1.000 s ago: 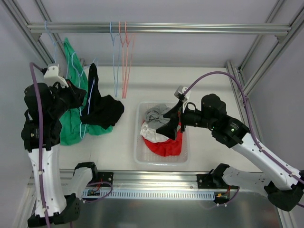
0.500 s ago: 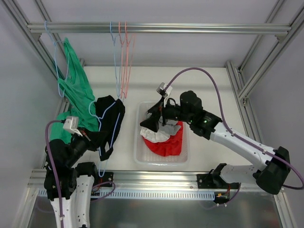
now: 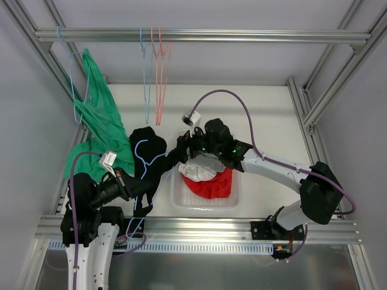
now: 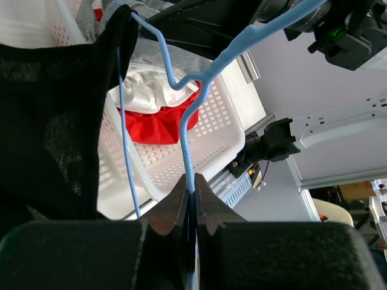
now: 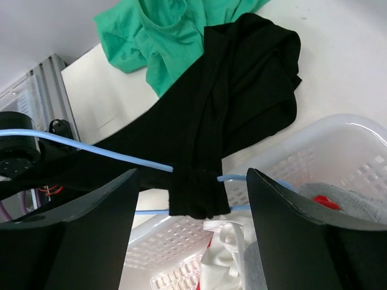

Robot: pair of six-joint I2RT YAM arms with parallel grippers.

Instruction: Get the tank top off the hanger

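White tabletop lay below. Left gripper pinched the blue hanger, black tank top draped over it beside the basket. Right gripper gaped wide, empty, straddling 1 strap; closing might trap wire too, yanking the hanger free.

Right hand now at tank top

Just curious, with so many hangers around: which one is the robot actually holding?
The light-blue hanger carrying the black tank top, pinched in the left gripper. The other hangers all hang from the rail at the back.
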